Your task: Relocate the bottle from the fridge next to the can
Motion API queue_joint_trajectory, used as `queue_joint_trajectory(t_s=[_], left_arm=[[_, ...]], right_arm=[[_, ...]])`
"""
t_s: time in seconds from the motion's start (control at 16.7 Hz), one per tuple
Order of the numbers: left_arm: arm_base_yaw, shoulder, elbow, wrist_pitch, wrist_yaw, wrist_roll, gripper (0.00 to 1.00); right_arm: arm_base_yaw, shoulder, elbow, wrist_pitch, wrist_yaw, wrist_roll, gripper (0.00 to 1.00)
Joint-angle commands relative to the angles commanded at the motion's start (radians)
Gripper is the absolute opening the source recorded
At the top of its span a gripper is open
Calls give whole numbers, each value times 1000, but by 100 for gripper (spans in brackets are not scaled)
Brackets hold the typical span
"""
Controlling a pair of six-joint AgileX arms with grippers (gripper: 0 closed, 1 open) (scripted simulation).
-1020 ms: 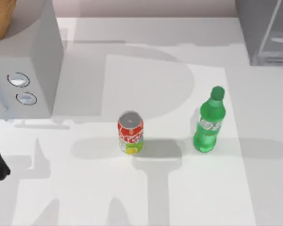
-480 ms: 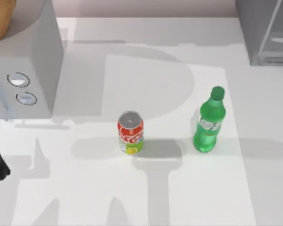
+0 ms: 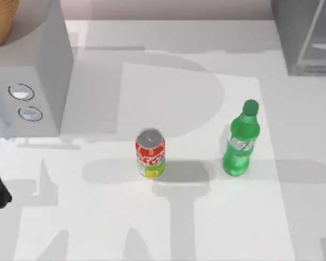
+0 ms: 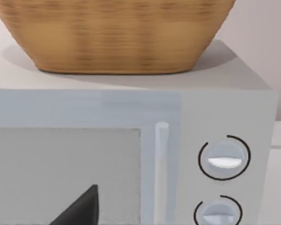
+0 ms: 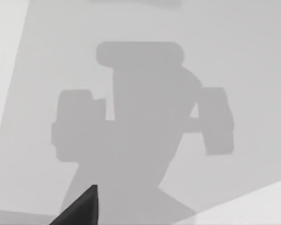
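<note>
On the table [image 3: 206,228], bottle [image 3: 239,143] stands right of can [image 3: 150,154]; either tool's spread unclear.

Bottle [image 3: 240,141] right of can [image 3: 150,153]

On the white table [image 3: 168,228] stand 1 red can [image 3: 150,153], 1 green bottle [image 3: 240,140] well apart, a microwave [image 3: 30,81] left, and the fridge [image 3: 307,35] right.
</note>
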Motion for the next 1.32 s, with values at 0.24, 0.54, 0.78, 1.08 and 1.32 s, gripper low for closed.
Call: queue_joint_trajectory(t_s=[0.24,0.54,0.78,1.08,1.32], left_arm=[[0,0,0,0,0,0,100],[0,0,0,0,0,0,100],[0,0,0,0,0,0,100],[0,0,0,0,0,0,100],[0,0,0,0,0,0,100]], right_arm=[[-321,363,118,-7,-167,-360,100],[-744,843,271,-15,-389,-836,100],[-1047,1187,381,-19,-550,-1178,100],[-1315,1489,478,-21,-692,-1478,100],[-1385,1567,502,-22,-729,-1556,100]])
